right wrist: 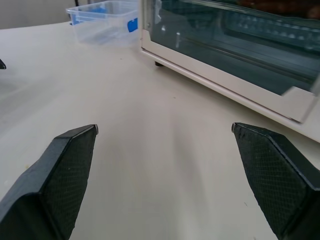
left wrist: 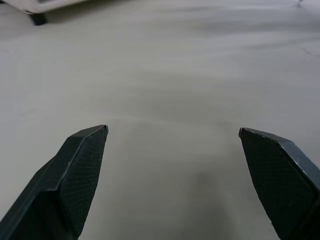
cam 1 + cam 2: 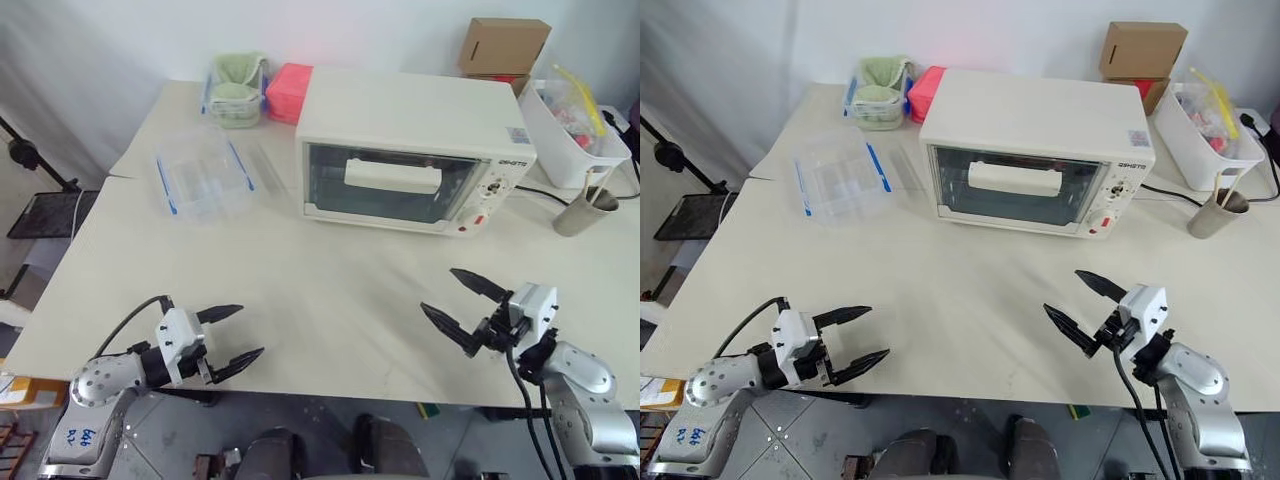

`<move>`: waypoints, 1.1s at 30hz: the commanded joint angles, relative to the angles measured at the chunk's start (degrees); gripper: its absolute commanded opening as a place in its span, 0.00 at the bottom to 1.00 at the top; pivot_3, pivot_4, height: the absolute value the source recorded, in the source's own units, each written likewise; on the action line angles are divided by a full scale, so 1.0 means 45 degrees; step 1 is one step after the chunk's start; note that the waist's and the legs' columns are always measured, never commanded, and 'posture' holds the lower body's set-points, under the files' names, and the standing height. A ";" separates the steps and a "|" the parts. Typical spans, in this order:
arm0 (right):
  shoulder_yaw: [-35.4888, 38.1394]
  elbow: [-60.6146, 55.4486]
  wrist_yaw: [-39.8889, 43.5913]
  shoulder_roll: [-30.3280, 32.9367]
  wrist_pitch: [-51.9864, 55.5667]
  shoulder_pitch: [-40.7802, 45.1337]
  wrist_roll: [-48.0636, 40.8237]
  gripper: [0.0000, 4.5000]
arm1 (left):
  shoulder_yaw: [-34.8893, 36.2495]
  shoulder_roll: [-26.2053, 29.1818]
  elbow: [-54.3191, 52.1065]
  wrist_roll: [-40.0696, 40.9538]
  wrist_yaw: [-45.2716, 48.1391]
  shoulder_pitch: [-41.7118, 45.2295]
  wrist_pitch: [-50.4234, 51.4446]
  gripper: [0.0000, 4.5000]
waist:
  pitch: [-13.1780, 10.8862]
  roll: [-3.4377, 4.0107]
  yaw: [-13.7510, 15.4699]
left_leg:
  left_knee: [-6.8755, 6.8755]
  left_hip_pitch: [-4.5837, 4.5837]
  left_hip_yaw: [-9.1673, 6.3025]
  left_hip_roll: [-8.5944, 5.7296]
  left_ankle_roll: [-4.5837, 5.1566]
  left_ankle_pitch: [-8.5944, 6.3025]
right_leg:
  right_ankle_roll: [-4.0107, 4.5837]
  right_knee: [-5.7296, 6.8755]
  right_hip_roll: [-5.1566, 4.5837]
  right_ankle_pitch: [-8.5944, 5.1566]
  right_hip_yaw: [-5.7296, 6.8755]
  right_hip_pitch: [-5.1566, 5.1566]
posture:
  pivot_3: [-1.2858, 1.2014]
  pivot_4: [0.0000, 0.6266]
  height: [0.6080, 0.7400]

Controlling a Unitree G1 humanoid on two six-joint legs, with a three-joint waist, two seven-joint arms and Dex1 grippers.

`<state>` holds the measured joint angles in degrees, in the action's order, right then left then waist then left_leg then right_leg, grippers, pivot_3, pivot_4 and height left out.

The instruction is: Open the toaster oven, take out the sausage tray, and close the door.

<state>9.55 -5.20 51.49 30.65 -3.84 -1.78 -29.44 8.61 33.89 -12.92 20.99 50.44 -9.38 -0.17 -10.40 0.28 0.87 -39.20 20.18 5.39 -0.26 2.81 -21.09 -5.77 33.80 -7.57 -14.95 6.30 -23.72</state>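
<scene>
Toward the upper middle of the frame, the oven [image 3: 410, 150] sits on the bench [image 3: 330, 290], its door [image 3: 388, 182] shut and the bar handle [image 3: 392, 176] lying across the glass. The tray itself cannot be made out behind the glass, though the right wrist view hints at something brown at the top of the window. At lower left the left pincer [image 3: 232, 340] hangs wide and empty over the bench edge; at lower right the right pincer [image 3: 465, 305] is equally wide, empty, and aimed toward the oven, well apart from it. My judgement: the door is stiff and hinged, best pulled by the middle of its handle. A thin metal tray should be light but slick, and 1 rim edge is the place to pinch. At upper left a clear container [image 3: 203, 178] stands beside the oven.
</scene>
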 commanded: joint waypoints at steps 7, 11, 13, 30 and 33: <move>0.0258 -0.0154 -0.0463 -0.0017 0.2416 0.2729 -0.1302 1.00 | 0.1035 -0.0240 -0.1588 0.3273 -0.0787 0.1523 0.2317 0.99 | -0.0004 0.0012 -0.0086 | -0.0002 0.0006 -0.0003 0.0001 0.0002 0.0004 | 0.0000 0.0015 0.0002 0.0000 0.0003 -0.0005 | 0.52 0.24 1.00; 0.0281 0.0303 -0.0950 -0.0229 0.3201 0.4097 -0.1397 1.00 | 0.1091 -0.0259 -0.0963 0.3780 -0.0524 0.2421 0.2920 0.99 | -0.0002 0.0014 -0.0209 | -0.0005 0.0002 -0.0005 -0.0001 0.0001 0.0008 | -0.0001 0.0024 0.0006 0.0000 0.0015 -0.0003 | 0.52 0.24 1.00; 0.0188 0.0829 -0.1305 -0.0485 0.3305 0.4918 -0.1180 1.00 | 0.1139 -0.0529 -0.0864 0.4000 -0.0947 0.3068 0.3183 0.99 | -0.0003 0.0014 -0.0224 | -0.0005 0.0004 -0.0005 -0.0001 0.0003 0.0009 | -0.0001 0.0025 0.0020 0.0000 0.0035 -0.0004 | 0.52 0.24 1.00; -0.0468 0.0523 0.1277 -0.1200 0.0787 0.4638 -0.0237 1.00 | 0.0560 -0.1181 -0.0501 0.3692 -0.1304 0.3748 0.3883 0.99 | -0.0003 0.0013 -0.0221 | -0.0017 0.0019 0.0010 -0.0012 0.0022 0.0027 | -0.0006 0.0020 0.0036 0.0002 0.0102 0.0000 | 0.52 0.24 1.00; -0.0671 0.0186 0.1584 -0.1010 0.0512 0.4044 0.0031 1.00 | 0.0645 -0.1253 -0.0261 0.3672 -0.1384 0.3884 0.3808 0.99 | -0.0003 0.0013 -0.0218 | -0.0018 0.0014 0.0013 -0.0012 0.0021 0.0027 | -0.0006 0.0021 0.0034 0.0003 0.0103 0.0000 | 0.52 0.24 1.00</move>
<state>6.67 -1.76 57.57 25.21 0.09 17.09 -29.71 10.34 28.13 -14.07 37.78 44.45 7.63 17.90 -10.41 0.34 -0.11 -39.28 20.23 5.44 -0.31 2.90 -20.97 -5.79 33.90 -7.42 -14.94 6.76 -23.71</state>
